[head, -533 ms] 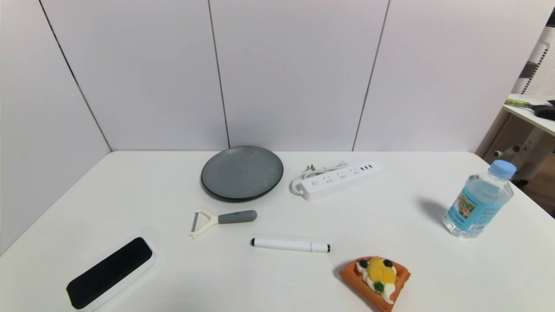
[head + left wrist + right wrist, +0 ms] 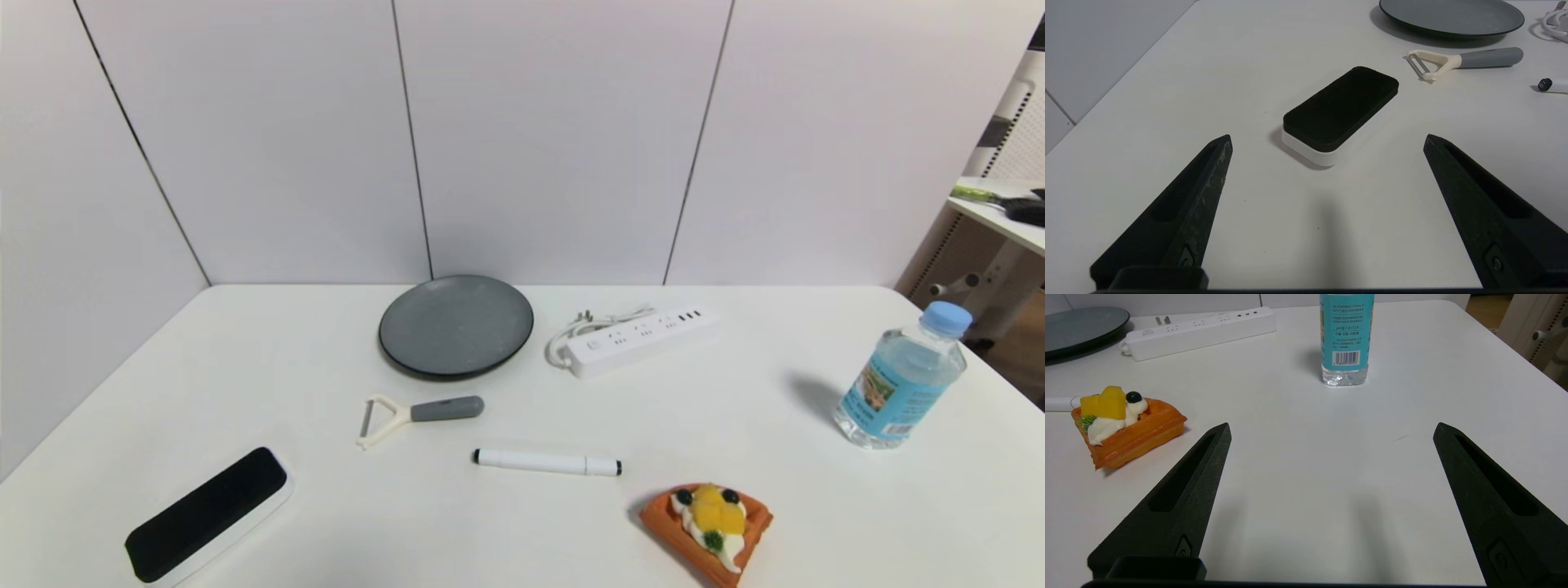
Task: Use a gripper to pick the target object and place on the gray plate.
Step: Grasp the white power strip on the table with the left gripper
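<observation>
The white power strip [image 2: 641, 336] lies at the back of the table with its coiled cord [image 2: 571, 331] on its left, just right of the gray plate [image 2: 455, 325]. It also shows in the right wrist view [image 2: 1200, 332], far from the jaws. The plate's rim shows in both wrist views [image 2: 1453, 16] [image 2: 1081, 322]. Neither arm appears in the head view. My left gripper [image 2: 1327, 139] is open and empty, low over the table near the black eraser. My right gripper [image 2: 1331, 430] is open and empty over bare table near the front right.
A black-and-white eraser [image 2: 208, 513] lies front left. A peeler [image 2: 420, 412], a white marker pen [image 2: 547, 462] and a toy waffle [image 2: 709, 529] lie in the front middle. A water bottle [image 2: 902, 380] stands at the right.
</observation>
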Robot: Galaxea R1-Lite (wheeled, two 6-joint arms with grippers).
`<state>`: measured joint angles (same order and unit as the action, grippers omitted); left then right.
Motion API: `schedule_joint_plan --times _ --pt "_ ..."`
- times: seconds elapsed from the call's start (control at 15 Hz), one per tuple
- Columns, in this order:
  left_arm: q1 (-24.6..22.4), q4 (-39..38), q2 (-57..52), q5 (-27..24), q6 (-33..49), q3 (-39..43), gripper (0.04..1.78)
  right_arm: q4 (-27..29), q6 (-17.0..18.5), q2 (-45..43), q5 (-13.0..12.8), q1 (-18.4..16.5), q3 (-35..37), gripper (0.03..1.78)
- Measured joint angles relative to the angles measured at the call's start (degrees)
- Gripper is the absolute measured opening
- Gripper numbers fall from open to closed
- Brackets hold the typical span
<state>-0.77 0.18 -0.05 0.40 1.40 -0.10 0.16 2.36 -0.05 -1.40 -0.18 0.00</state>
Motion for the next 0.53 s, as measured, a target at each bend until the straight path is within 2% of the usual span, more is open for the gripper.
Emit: schedule_joint_plan --times 0.53 --pt "0.00 0.02 0.00 -0.11 -2.28 0.02 1.69 0.02 0.00 0.00 0.00 0.00 0.00 1.71"
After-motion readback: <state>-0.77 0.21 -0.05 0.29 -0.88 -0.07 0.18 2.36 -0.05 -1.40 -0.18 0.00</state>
